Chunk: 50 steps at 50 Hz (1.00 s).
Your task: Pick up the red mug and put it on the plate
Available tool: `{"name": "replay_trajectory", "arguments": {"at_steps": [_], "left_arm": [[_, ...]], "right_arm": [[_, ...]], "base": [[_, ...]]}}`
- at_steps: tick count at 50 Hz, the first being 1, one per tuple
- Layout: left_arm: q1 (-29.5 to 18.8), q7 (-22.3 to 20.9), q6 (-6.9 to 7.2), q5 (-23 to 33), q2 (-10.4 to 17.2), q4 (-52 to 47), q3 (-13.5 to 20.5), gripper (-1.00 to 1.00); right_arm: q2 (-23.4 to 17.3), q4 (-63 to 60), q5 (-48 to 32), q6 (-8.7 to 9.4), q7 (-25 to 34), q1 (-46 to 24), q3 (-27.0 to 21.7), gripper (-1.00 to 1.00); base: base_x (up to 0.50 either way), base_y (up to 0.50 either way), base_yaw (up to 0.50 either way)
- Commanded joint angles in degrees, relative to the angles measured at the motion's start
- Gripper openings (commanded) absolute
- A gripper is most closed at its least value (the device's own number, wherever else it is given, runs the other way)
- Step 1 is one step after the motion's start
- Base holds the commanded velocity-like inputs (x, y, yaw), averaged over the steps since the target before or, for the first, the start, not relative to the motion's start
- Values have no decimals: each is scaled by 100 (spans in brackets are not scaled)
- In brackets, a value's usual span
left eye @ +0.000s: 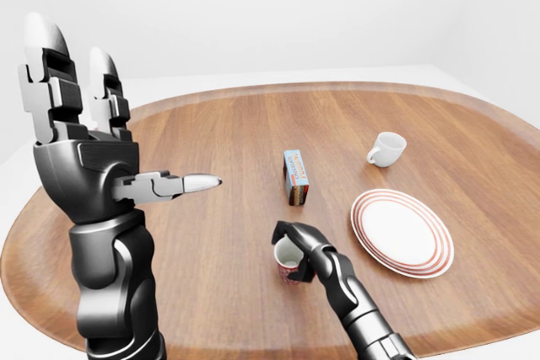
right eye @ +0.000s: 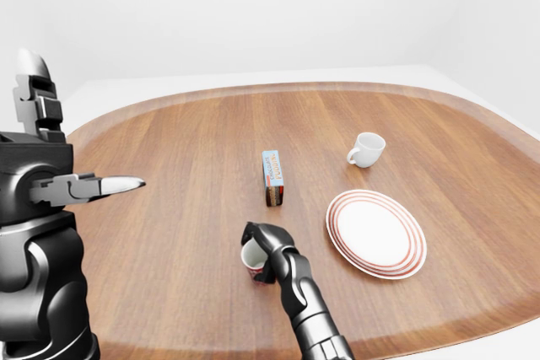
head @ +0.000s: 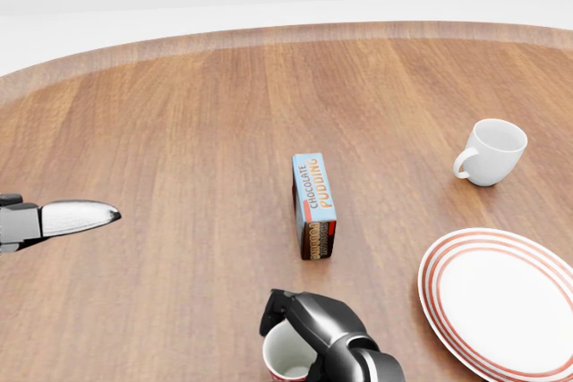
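The red mug, white inside, stands on the wooden table near the bottom of the views, left of the red-rimmed white plate. My right hand reaches it from the bottom edge, and its dark fingers curl over the rim and down the mug's right side. Much of the mug is hidden behind that hand in the head view. My left hand is raised at the far left, well away from the mug, fingers spread and holding nothing. The plate carries nothing.
A chocolate pudding box stands upright just above the mug, between it and the table's middle. A white mug sits above the plate at the right. The table's curved rim runs along the top.
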Motion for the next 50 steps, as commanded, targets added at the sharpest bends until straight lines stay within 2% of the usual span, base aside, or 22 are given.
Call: {"name": "replay_trajectory", "arguments": {"at_steps": [1,10,15,21,27,33,50], "left_arm": [[65,-29,0,45,-30,9,-31,100],[95,-58,0,67,-52,2,-42,100],[68,-61,0,41,-29,-3,-3,100],[79,-54,0,30,-36,-69,-20,100],[38,-41,0,-1,-8,-71,20,100],[20,-35,0,4,-7,-38,5,100],[30,-37,0,9,-8,-9,6,100]], "right_arm": [[-6,144,-203,0,-58,30,-8,-100],[-19,160,-189,0,-67,40,-21,-100],[-87,-194,-145,0,119,63,-131,-100],[-206,-1066,15,0,578,-77,-371,-100],[-281,-2232,86,0,1313,-296,-586,-100],[-406,-2710,113,0,1696,-424,-703,-100],[-840,-2760,308,0,1735,-191,-1208,-100]], "base": [[0,0,0],[0,0,0],[0,0,0],[0,0,0],[0,0,0],[0,0,0],[0,0,0]]}}
